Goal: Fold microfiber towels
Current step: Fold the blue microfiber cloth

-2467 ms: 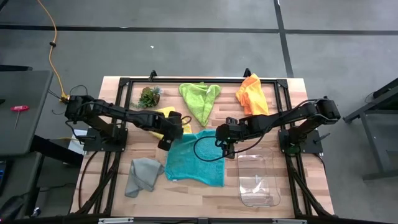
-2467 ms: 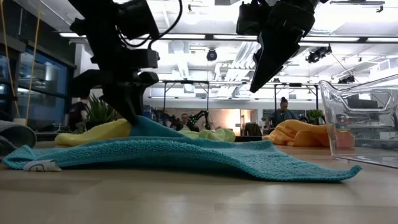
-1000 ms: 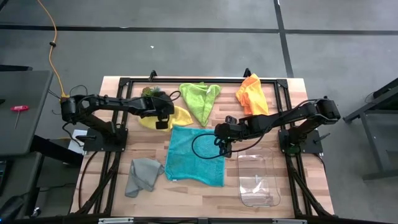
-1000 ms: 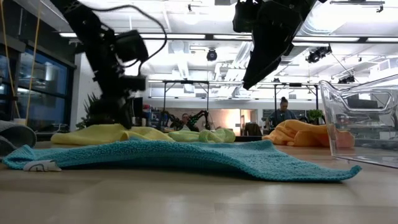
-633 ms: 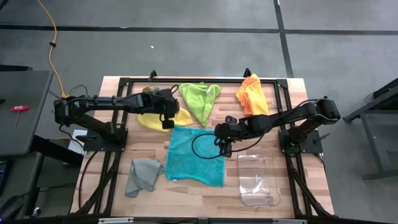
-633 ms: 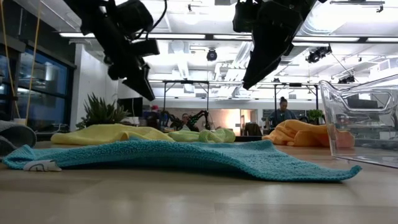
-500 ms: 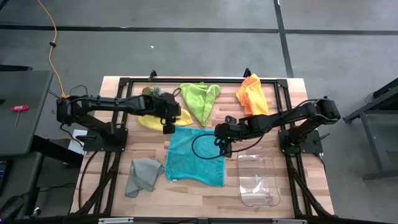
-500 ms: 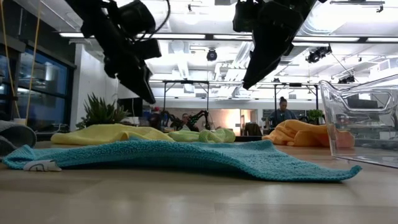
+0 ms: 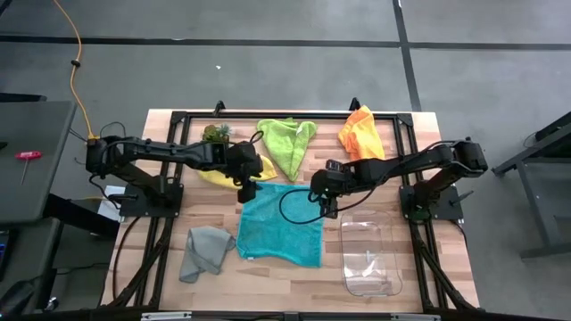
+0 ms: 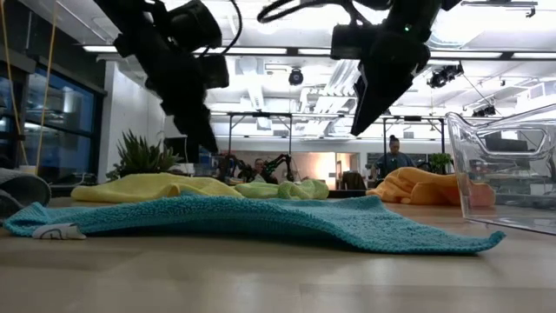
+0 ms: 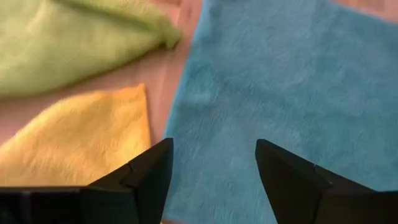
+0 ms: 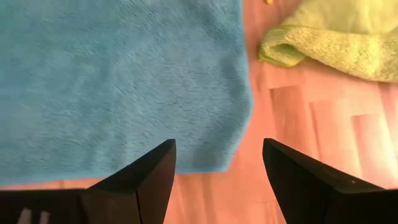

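Lying spread flat in the middle of the wooden table (image 9: 294, 276), a teal towel (image 9: 280, 223) shows a fuzzy, plush nap and a roughly square outline with one far corner near each gripper. Both arms hover above its far edge: the left gripper (image 9: 246, 190) over the corner beside the yellow towel (image 9: 217, 172), the right gripper (image 9: 325, 201) over the opposite corner, each with fingers spread apart and holding nothing. From the left wrist, two dark wedge-shaped fingers (image 11: 146, 177) frame teal pile, with the yellow cloth's edge and a lime green fold alongside. The lime green towel (image 9: 287, 143) lies in a loose triangle farther back, the orange towel (image 9: 361, 134) bunched at the far right corner, partly draped on the black frame. A grey towel (image 9: 205, 251) sits crumpled near the front left. A clear plastic bin (image 9: 368, 257) stands right of the teal cloth; the low view cuts it off at the frame edge. That low view also shows a small white tag (image 10: 57, 231) on the teal towel. A small leafy plant (image 9: 214, 134) is partly hidden behind the left arm.
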Robot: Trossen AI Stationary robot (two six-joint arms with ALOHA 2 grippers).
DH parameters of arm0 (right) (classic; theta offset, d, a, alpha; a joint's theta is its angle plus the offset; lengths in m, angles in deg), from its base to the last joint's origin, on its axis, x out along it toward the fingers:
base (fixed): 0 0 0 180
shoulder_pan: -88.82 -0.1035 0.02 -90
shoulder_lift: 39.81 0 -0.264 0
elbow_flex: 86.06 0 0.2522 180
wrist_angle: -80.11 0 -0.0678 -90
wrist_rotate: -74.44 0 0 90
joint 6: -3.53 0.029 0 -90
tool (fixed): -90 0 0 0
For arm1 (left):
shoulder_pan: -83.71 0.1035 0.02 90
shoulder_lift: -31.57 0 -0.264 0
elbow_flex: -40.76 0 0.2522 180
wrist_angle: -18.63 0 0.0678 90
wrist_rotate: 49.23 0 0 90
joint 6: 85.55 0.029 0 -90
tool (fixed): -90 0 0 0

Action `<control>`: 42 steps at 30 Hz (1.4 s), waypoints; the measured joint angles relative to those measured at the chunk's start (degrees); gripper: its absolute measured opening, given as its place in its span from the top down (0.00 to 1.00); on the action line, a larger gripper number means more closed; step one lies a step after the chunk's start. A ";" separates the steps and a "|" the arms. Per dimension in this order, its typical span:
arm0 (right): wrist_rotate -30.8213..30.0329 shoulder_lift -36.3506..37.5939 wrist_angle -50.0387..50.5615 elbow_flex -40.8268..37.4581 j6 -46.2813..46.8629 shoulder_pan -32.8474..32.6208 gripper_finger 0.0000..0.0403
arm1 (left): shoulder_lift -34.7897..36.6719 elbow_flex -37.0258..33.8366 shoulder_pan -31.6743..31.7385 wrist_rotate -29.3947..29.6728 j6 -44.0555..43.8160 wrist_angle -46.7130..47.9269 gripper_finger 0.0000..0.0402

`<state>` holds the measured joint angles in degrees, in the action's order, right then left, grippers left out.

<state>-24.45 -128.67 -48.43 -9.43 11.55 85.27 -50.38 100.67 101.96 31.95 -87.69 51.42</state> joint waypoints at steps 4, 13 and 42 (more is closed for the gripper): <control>0.13 0.00 0.26 0.00 -4.07 2.10 0.42 | -3.94 2.20 -1.50 -0.15 -1.74 -0.82 0.46; 3.16 0.00 -1.20 0.00 -9.53 6.42 0.42 | -14.86 8.51 0.79 -2.47 -6.09 -1.00 0.49; 3.15 0.00 -8.89 0.00 -9.21 7.33 0.42 | -22.63 9.00 7.03 -3.24 -33.43 -3.45 1.00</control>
<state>-21.30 -128.67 -57.32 -9.43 2.35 92.61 -73.01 109.67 108.99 28.70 -121.12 47.97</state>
